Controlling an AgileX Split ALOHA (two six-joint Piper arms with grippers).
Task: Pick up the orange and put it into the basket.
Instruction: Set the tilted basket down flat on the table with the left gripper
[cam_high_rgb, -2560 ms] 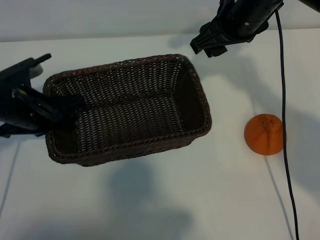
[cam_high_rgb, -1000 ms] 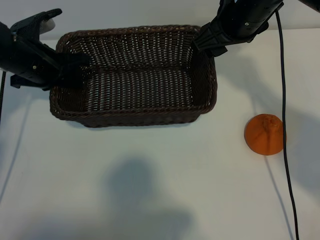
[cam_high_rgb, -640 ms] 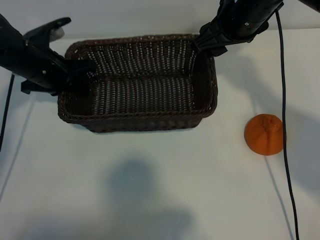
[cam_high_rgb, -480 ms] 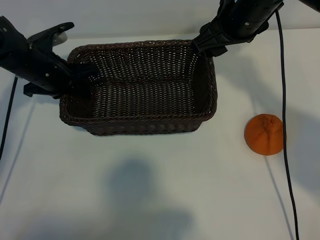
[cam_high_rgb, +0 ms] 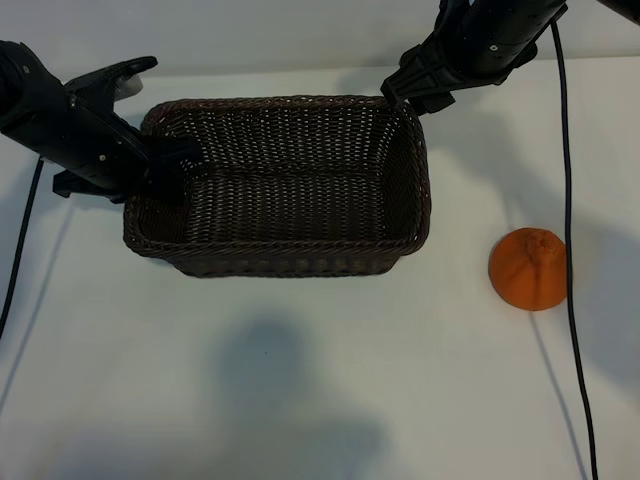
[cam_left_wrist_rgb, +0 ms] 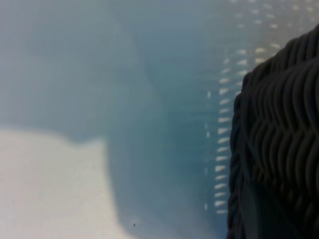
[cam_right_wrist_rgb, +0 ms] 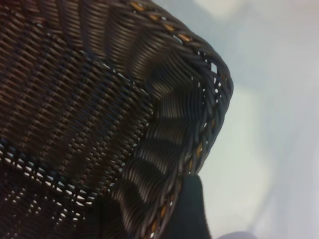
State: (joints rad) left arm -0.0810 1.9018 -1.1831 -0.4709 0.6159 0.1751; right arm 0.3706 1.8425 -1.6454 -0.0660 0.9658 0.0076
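Observation:
The orange (cam_high_rgb: 528, 268) lies alone on the white table, to the right of the dark woven basket (cam_high_rgb: 280, 262). My left gripper (cam_high_rgb: 168, 160) is shut on the basket's left wall, one finger reaching inside. In the left wrist view that wicker wall (cam_left_wrist_rgb: 279, 139) fills one side and the fingers do not show. My right gripper (cam_high_rgb: 408, 93) hangs open at the basket's far right corner, well away from the orange. Seen from the right wrist, one dark finger (cam_right_wrist_rgb: 188, 209) sits just outside the braided rim (cam_right_wrist_rgb: 209, 99).
A black cable (cam_high_rgb: 568, 200) runs down the table's right side, passing right beside the orange. Another cable (cam_high_rgb: 22, 250) trails from the left arm. White table surface stretches in front of the basket, crossed by a soft shadow (cam_high_rgb: 270, 360).
The left gripper has dragged the basket toward the far side of the table and slightly right, squaring it up. The right arm and the orange have stayed put.

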